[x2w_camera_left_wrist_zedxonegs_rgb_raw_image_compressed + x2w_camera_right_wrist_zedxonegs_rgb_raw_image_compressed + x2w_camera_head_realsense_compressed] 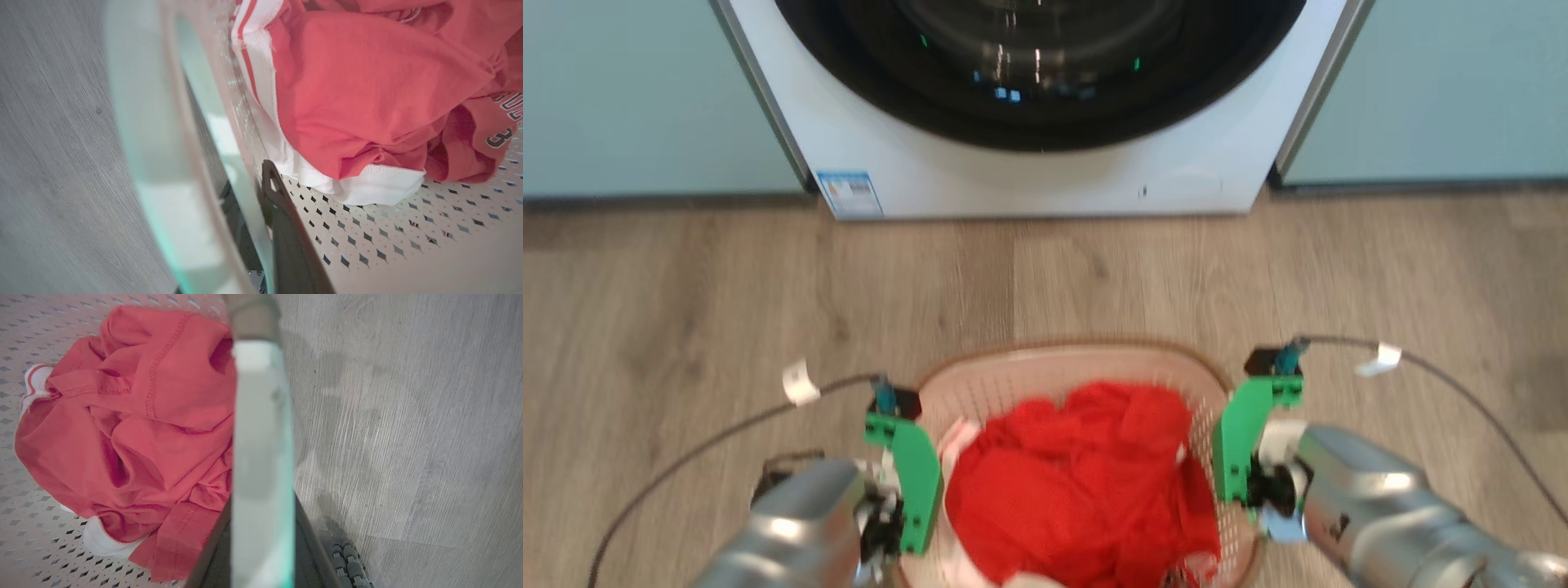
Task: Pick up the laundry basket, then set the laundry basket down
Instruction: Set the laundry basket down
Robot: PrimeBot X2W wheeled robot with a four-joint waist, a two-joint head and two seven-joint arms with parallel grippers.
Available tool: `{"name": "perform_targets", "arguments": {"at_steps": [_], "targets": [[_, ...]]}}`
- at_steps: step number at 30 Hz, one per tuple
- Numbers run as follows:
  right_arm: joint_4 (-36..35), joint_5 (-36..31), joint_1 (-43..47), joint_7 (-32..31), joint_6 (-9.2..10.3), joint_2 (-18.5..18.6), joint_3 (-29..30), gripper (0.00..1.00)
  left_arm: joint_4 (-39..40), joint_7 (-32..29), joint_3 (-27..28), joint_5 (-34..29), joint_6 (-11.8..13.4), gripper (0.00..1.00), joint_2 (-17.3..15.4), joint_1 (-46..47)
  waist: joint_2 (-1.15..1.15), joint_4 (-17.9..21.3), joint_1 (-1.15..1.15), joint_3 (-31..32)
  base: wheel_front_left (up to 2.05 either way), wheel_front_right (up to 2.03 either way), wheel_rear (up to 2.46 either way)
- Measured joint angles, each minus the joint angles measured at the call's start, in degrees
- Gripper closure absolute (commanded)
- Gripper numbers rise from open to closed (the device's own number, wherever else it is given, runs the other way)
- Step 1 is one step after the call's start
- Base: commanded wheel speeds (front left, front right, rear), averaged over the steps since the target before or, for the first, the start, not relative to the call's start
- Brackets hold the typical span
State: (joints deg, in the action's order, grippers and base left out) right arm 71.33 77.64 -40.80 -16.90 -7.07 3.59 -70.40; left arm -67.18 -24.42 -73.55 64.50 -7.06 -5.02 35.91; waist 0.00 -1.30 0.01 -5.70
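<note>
Wood floor [1045, 278] fronts washing machine [1045, 175]. Red garment [1086, 482] heaped in laundry basket [1066, 358]. Left gripper [903, 490] nipped nearly closed on basket's left rim; right gripper [1245, 445] likewise on right rim.

White diamond-perforated laundry basket [1045, 377], brown rim — red garment [1086, 482], white trim striped red; grey-brown wood-grain floor [1045, 278]; white washing machine [1045, 181], black door.

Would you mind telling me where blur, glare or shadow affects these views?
Head view: slightly soft, with glints on the washing machine door. Left wrist view: the laundry basket edge is a defocused pale band. Right wrist view: same edge blur, soft shadows on the floor.
</note>
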Motion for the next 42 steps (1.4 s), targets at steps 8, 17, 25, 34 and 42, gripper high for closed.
{"name": "perform_targets", "arguments": {"at_steps": [8,17,25,34,42], "targets": [[0.91,-0.57,-6.36,5.32,0.0,0.02,0.12,1.0,-0.56,4.37,0.04,-1.14,0.0,1.0,0.15,6.11,0.0,0.66,0.01,-9.53,0.0,0.0,0.0],[1.44,-2.72,-13.21,14.6,0.0,-0.02,0.34,1.0,-2.68,11.81,0.12,-3.28,0.0,1.0,0.71,13.69,0.0,0.56,0.01,-21.33,0.0,0.0,0.0],[1.72,-4.57,-17.95,21.65,0.0,0.16,0.34,1.0,-5.38,19.12,0.27,-4.58,0.4,1.0,1.71,19.35,0.0,-0.15,0.01,-32.12,0.0,0.0,0.0],[2.09,-4.35,-20.84,24.71,0.0,0.26,1.43,1.0,-6.11,24.99,0.3,-9.66,2.56,1.0,2.01,23.84,0.0,-1.18,0.0,-40.24,0.0,0.0,0.0],[2.11,-3.78,-21.75,22.58,0.0,0.43,1.64,1.0,-5.9,25.54,0.29,-10.06,2.98,1.0,2.07,24.7,0.0,-1.91,0.0,-43.97,0.0,0.0,0.0]]}}
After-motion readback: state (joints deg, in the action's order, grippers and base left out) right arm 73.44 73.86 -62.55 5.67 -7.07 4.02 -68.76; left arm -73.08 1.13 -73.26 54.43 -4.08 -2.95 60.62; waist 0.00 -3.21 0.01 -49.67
